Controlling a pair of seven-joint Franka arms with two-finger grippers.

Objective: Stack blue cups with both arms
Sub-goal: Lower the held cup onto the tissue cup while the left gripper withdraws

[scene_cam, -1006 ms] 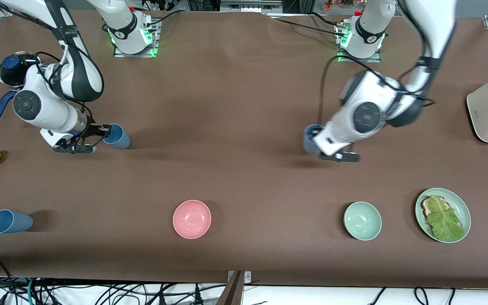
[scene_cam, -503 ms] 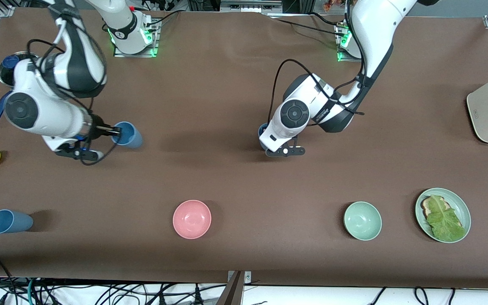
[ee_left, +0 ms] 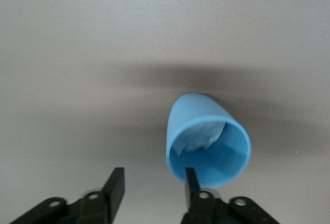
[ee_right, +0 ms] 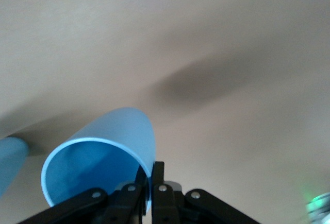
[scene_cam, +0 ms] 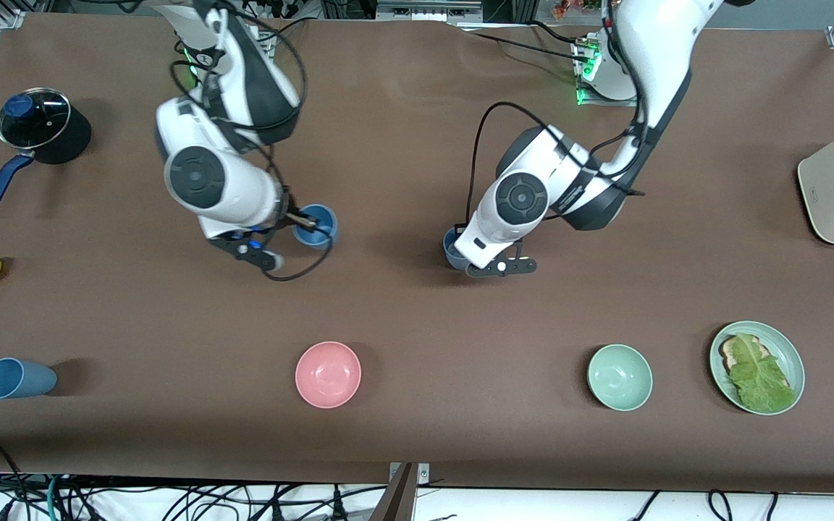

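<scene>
Front view: right gripper [scene_cam: 294, 224], pinching the sky-blue cup [scene_cam: 314, 225], has travelled toward the left gripper [scene_cam: 493, 266], now parted beside the grey-blue cup [scene_cam: 453, 247].

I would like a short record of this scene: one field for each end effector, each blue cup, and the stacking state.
right end effector: shut on the rim of the sky blue cup, held over the table
left end effector: open, at the grey-blue cup
grey-blue cup: on the table
third blue cup: on its side, toward the right arm's end
stacking: not yet done
</scene>
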